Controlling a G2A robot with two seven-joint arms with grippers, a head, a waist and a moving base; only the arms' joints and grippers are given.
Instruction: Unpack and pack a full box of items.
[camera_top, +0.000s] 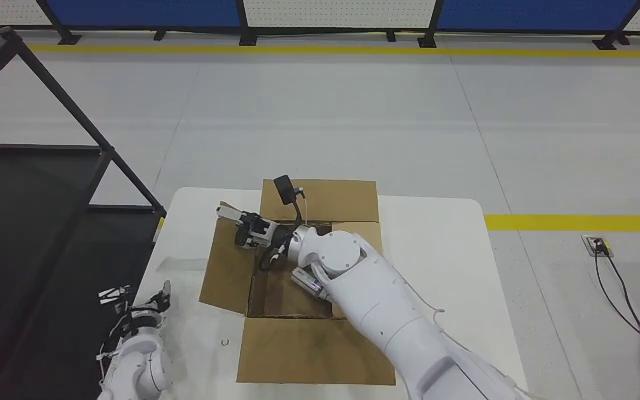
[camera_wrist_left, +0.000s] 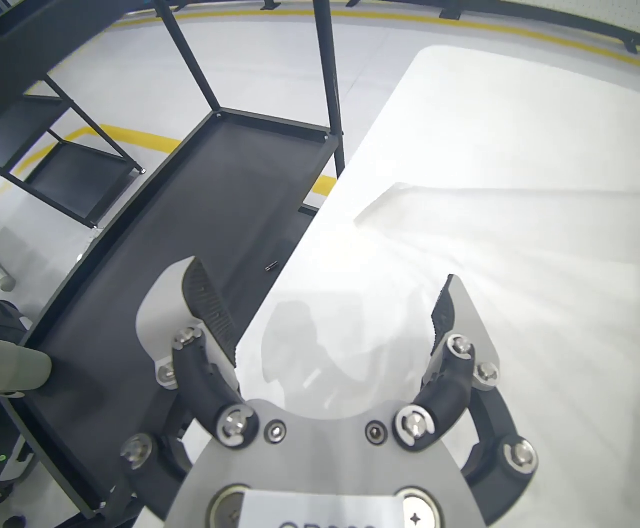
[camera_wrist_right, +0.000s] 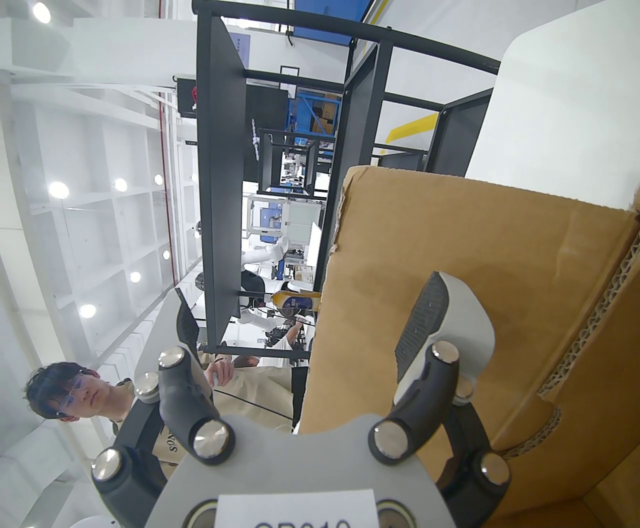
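Because the left end effector (camera_wrist_left: 322, 280) hangs at the near-left corner of the surface (camera_top: 440, 250) with its fingers spread and nothing between them, one finger over the black rack (camera_wrist_left: 200, 200) beside the left edge, it gives no support to anything. The first risk follows from that: nothing steadies the box (camera_top: 320, 350). The box sits in the middle of the surface with its flaps folded outward, the near one flat toward the robot. The arm covers much of its inside, so I cannot tell what it contains. Farther out, the right end effector (camera_wrist_right: 307, 290) is at the far end of the left flap (camera_top: 225, 270). Its fingers are apart, one over the cardboard face and the other beyond the flap's ragged edge, and I see no pinch on the board. If it closes there and pulls, the likely failure is that the whole box slides or turns toward the left edge instead of the flap bending, since cardboard this light probably moves easily on a smooth top. The edge is already rough, so a hard sideways tug could tear it further. A grip this close to the flap's end could also slip off the board. If the box does drift left, it moves toward the rack side, where anything lifted out and set down near that edge could drop off the surface.
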